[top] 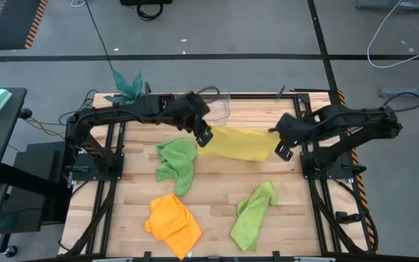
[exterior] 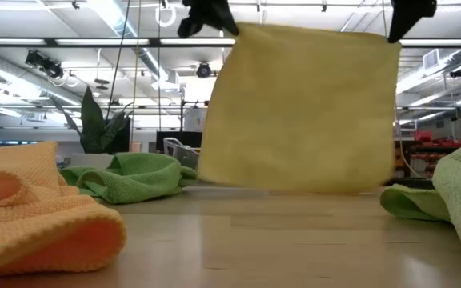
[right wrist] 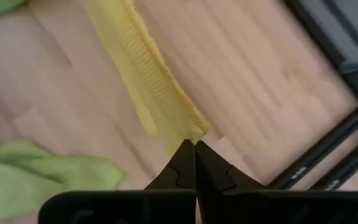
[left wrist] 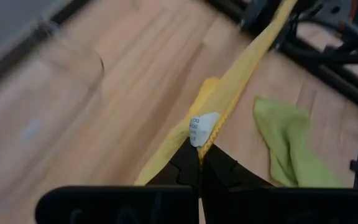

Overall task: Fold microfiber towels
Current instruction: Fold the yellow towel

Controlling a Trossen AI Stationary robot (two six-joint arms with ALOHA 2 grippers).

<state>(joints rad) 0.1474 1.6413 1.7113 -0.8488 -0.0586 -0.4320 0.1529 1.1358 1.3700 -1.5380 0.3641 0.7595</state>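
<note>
You are holding the yellow towel (exterior: 298, 108) stretched in the air above the table's (top: 217, 193) far middle, left gripper (top: 204, 136) and right gripper (top: 283, 151) each pinching a top corner, so it is hanging flat, probably for folding.

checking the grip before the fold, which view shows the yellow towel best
The low view: the yellow towel hangs spread flat, its top corners pinched by the left pincer and right pincer. The high view shows it only as a narrow band. Each wrist view shows just one pinched corner, edge-on.
</note>
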